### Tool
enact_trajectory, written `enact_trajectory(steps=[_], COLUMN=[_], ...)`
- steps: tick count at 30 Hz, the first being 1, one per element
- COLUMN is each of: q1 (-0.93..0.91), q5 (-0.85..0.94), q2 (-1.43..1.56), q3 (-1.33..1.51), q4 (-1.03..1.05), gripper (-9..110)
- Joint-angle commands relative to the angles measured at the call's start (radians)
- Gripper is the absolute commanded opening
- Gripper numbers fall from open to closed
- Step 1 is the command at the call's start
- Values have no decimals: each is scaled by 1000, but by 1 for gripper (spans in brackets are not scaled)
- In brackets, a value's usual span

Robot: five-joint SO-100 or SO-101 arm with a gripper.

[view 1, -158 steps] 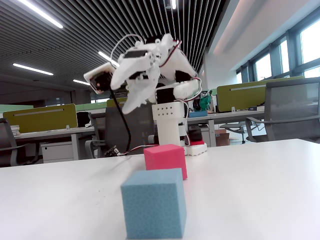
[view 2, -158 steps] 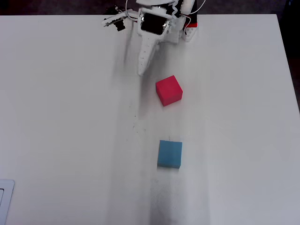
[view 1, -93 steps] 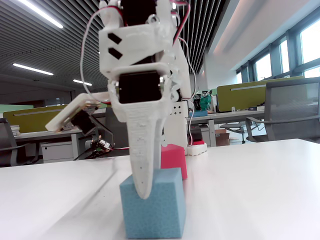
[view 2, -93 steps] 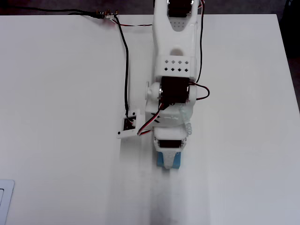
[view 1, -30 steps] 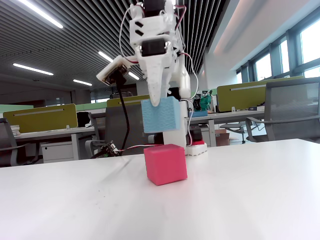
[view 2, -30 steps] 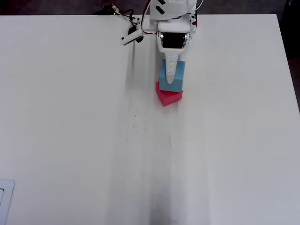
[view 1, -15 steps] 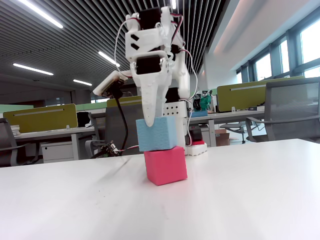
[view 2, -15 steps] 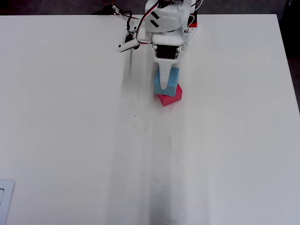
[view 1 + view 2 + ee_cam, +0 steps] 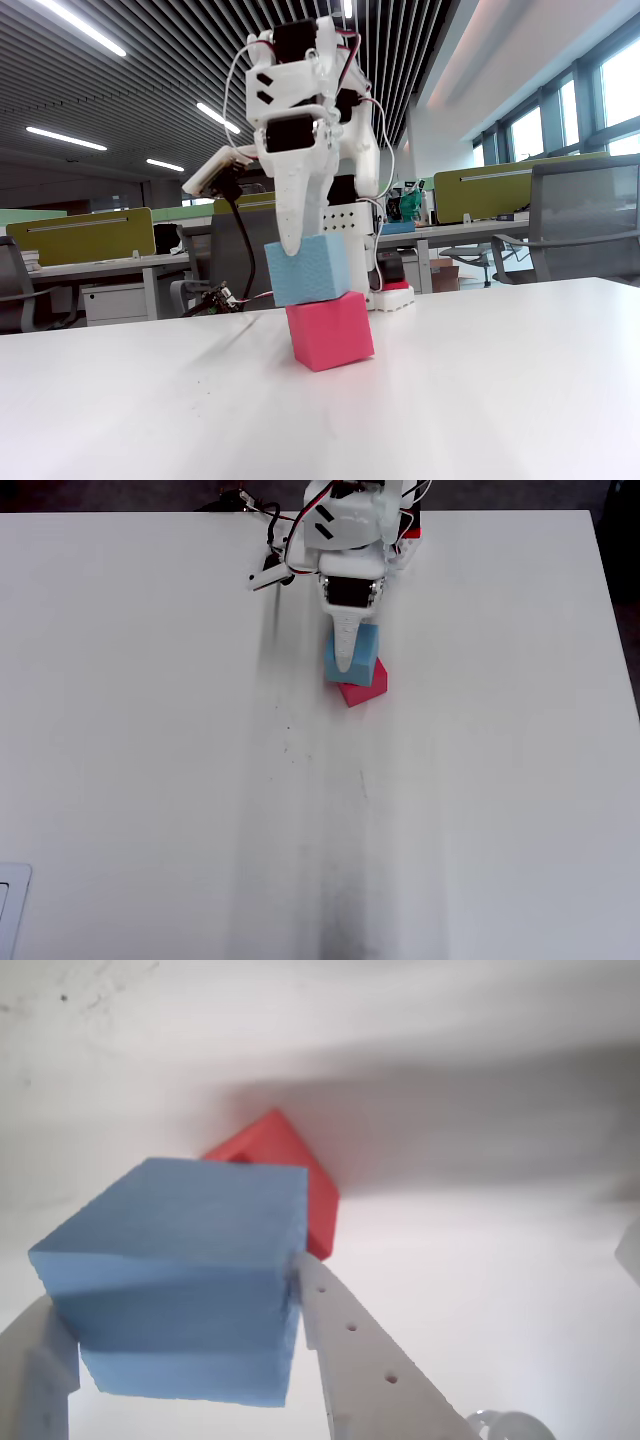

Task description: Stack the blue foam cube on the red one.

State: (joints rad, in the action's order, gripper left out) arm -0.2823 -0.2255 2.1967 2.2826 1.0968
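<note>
Grip: our gripper (image 9: 175, 1345) held the blue cube (image 9: 307, 268)
Risk: we judged it offset on the red cube (image 9: 330, 329); release could topple it

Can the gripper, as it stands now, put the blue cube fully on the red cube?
Probably yes. The gripper holds the blue cube directly above the red cube, seemingly resting on it but shifted left in the fixed view. Nothing else on the table stands nearby.
</note>
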Motion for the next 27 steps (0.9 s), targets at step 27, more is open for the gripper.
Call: enact_trajectory(steps=[27], q1=[64], q5=[-5], q2=[308], q3=[-227], q4=[201], gripper=[26])
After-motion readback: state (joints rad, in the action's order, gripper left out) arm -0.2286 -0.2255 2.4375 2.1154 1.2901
